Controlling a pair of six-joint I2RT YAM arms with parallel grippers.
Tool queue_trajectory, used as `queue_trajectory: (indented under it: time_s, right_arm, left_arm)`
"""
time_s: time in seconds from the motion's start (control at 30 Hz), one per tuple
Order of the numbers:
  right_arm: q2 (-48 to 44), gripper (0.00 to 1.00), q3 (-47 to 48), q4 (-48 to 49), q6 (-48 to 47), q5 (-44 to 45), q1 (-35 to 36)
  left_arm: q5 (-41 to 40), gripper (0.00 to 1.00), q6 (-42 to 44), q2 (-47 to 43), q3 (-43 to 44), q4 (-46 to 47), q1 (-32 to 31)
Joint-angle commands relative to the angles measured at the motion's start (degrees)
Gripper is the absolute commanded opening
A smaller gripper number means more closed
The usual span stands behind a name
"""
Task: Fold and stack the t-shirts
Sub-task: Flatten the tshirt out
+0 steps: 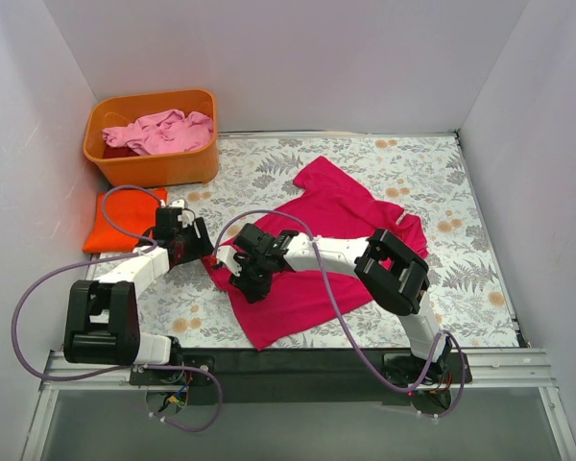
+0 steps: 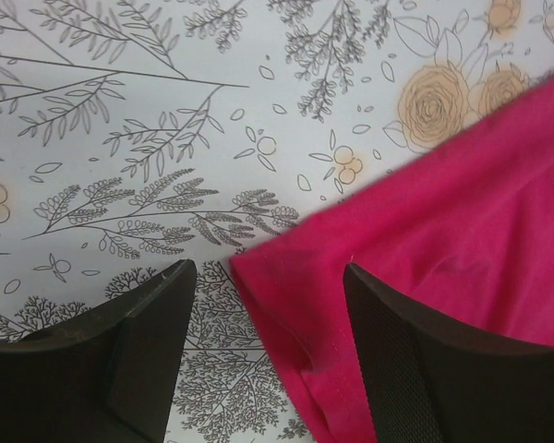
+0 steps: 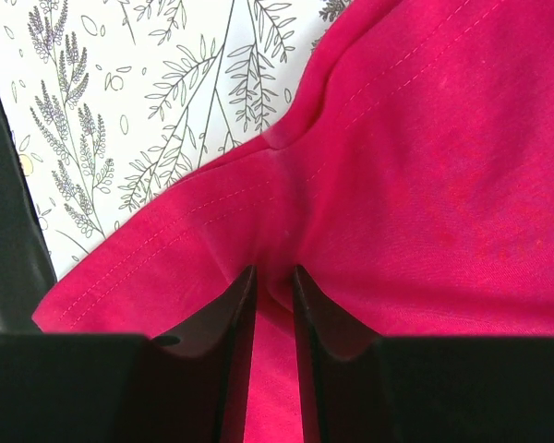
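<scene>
A magenta-red t-shirt (image 1: pixel 341 235) lies spread out on the floral table. My right gripper (image 1: pixel 244 278) is at the shirt's left edge. In the right wrist view it (image 3: pixel 274 273) is shut on a pinched fold of the magenta cloth (image 3: pixel 425 166). My left gripper (image 1: pixel 198 250) is just left of it, open. In the left wrist view its jaws (image 2: pixel 268 277) straddle a corner of the shirt's hem (image 2: pixel 295 305). A folded orange t-shirt (image 1: pixel 121 220) lies at the left. A pale pink t-shirt (image 1: pixel 168 130) and a dark red one (image 1: pixel 118 152) are in the tub.
The orange plastic tub (image 1: pixel 156 165) stands at the back left corner. White walls close in the table (image 1: pixel 413 158) on the left, back and right. A black rail runs along the near edge. Purple cables loop off both arms.
</scene>
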Motion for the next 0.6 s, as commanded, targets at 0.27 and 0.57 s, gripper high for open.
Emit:
queue_trajectory:
  time_s: [0.27,0.57]
  right_arm:
    - [0.1,0.25,-1.2,-2.6,-0.2,-1.7,0.6]
    - [-0.2,0.25,-1.4,-2.6,-0.3,-1.9,0.6]
  left_arm:
    - [-2.1,0.42,3.9,2.4,1.3,0.2,-1.7]
    - [-3.0,0.39,5.2,5.5,2.5,-0.6,-2.2]
